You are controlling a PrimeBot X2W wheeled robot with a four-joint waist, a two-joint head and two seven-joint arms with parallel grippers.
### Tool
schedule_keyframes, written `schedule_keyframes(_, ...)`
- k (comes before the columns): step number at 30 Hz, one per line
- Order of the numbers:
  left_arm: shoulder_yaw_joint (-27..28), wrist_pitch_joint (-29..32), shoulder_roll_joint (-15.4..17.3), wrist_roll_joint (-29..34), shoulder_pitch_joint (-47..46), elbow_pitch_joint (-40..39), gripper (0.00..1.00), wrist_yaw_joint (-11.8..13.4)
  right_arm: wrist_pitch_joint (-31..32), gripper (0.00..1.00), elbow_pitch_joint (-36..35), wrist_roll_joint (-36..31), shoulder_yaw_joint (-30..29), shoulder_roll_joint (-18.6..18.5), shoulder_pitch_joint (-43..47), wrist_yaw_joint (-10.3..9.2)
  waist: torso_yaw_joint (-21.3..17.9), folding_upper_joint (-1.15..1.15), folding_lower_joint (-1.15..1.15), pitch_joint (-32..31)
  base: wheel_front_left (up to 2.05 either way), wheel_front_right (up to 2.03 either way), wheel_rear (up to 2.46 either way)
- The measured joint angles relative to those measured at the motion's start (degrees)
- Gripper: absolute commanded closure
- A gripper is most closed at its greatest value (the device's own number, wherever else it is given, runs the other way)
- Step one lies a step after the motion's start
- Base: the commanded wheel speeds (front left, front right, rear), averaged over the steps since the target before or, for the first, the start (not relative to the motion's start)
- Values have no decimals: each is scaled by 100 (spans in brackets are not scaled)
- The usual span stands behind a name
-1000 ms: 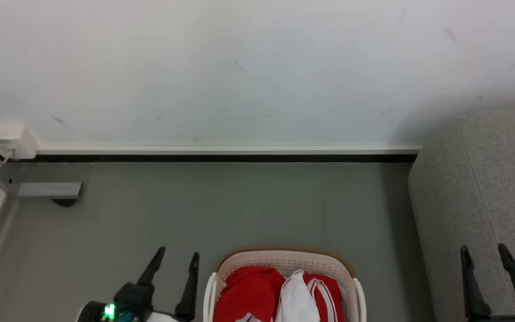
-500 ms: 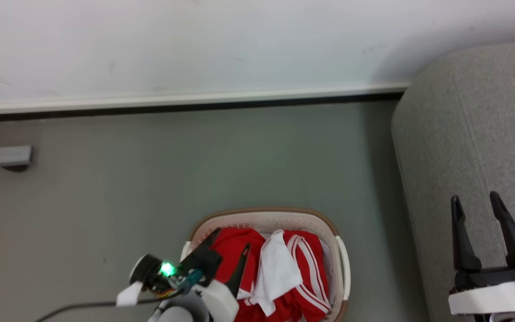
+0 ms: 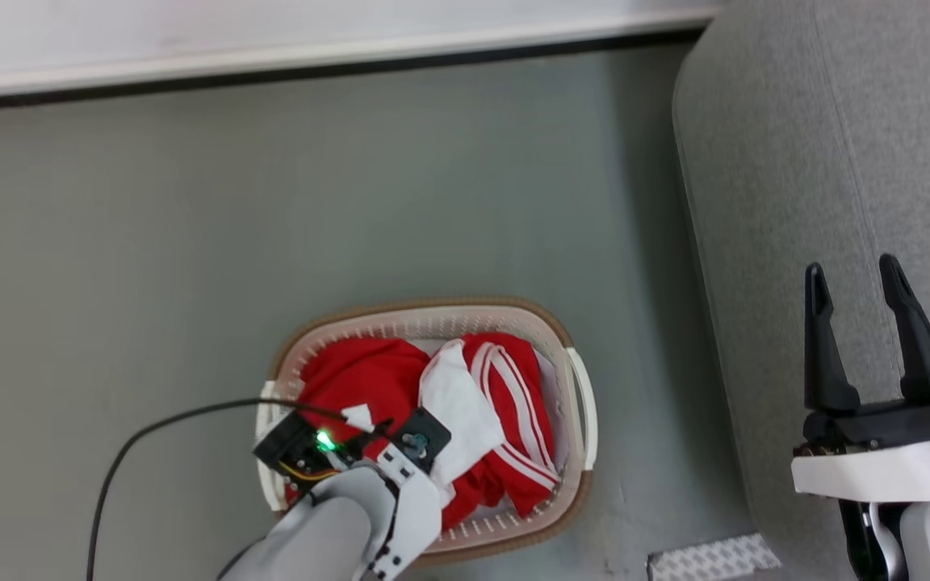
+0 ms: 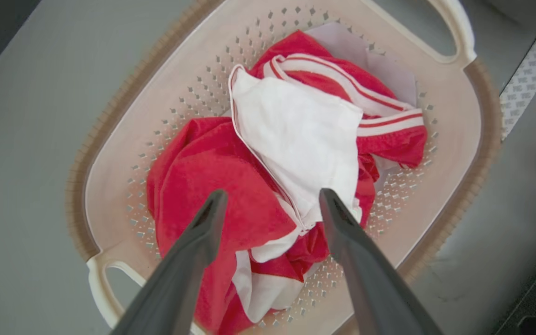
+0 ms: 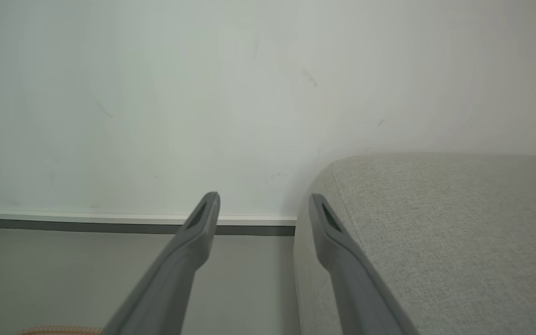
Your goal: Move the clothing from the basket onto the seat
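The basket [image 3: 574,387] stands on the grey floor, just left of the seat [image 3: 796,161]. Red clothing [image 3: 360,375] with white stripes and a white patch lies heaped inside it. My left forearm [image 3: 352,508] reaches over the basket's near left part. In the left wrist view my left gripper [image 4: 271,199] points down at the clothing [image 4: 193,177], open, its fingertips still well above the fabric with nothing between them; the basket wall [image 4: 454,125] rings the heap. My right gripper [image 3: 852,278] hovers open over the seat's left edge, also shown as right gripper [image 5: 263,201] beside the seat [image 5: 435,223].
A white wall with a dark baseboard [image 3: 271,68] runs along the far side of the floor. A black cable [image 3: 150,428] loops from my left wrist over the floor. A pale patterned strip [image 3: 711,557] lies on the floor between basket and seat.
The head camera has tilted down. My left arm has swung from the floor left of the basket to over it, fingers now pointing down at the clothing. Both grippers stay open.
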Motion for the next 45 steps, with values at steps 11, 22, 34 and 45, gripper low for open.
schedule_keyframes(11, -288, 571, 103, 293, -669, 1063, 0, 294, 0, 0, -186, 169, 70, 74, -347, 0, -343, 0, 0, 784, 0, 0, 0)
schedule_keyframes(22, -611, 661, 147, 530, -1208, 1421, 0, 381, 0, 0, -393, 365, 237, 83, -643, 0, -474, 0, 0, 1349, 0, 0, 0)
schedule_keyframes(34, -390, 383, 74, 96, -1375, 1507, 100, 419, 0, 0, -377, 361, 111, 89, -630, 0, -488, 0, -1, 1417, 0, 0, 0)
schedule_keyframes(45, 98, -623, 21, -926, -727, 939, 100, 346, -1, 0, -176, 182, -87, 68, -42, 0, -44, 0, -1, 330, 0, 0, 0)
